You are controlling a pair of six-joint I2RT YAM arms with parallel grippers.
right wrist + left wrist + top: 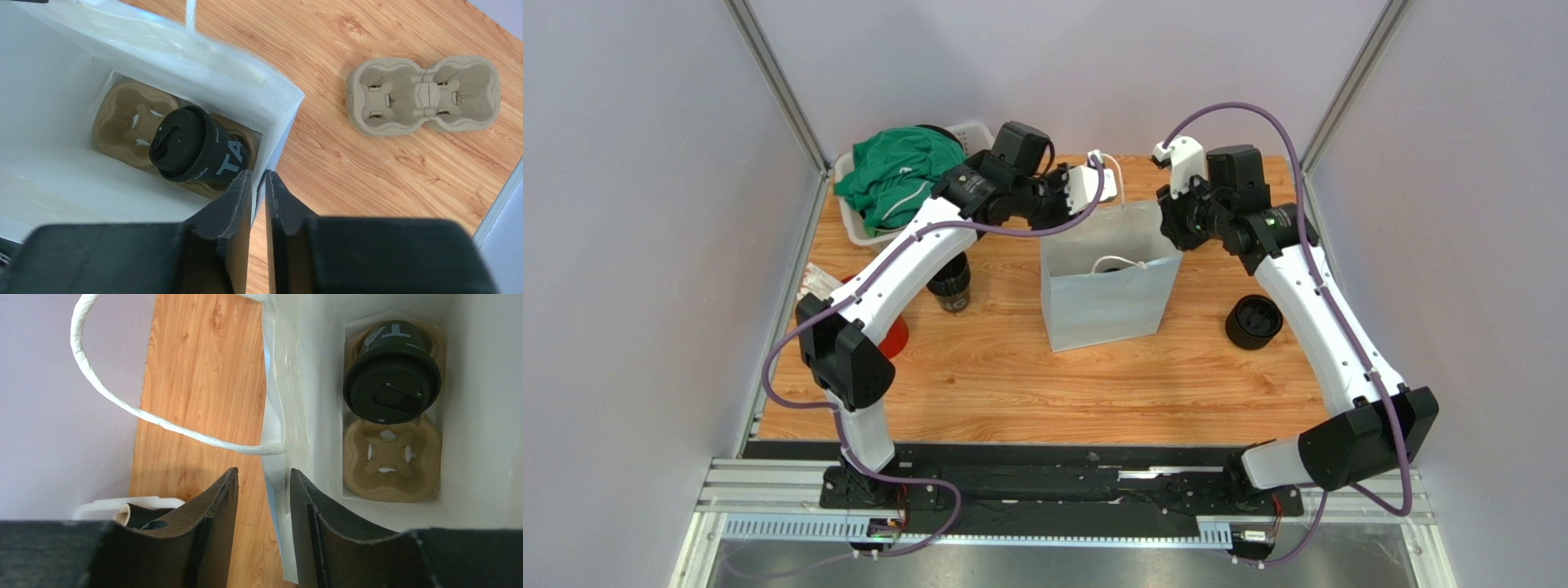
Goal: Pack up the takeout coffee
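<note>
Left wrist view shows the takeout coffee (391,373) seated in one slot of a cardboard carrier (391,456) at the bottom of the white paper bag (307,386). Straddling the bag's wall, the left gripper (263,496) looks partly closed. The right gripper (258,190) pinches the opposite edge, nearly closed.

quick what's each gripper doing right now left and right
Left gripper: closing on the rim of the paper bag.
Right gripper: closed on the opposite bag rim.

Both arms reach fwd; L tool (261,502) still closing & R tool (258,202) pinching.
</note>
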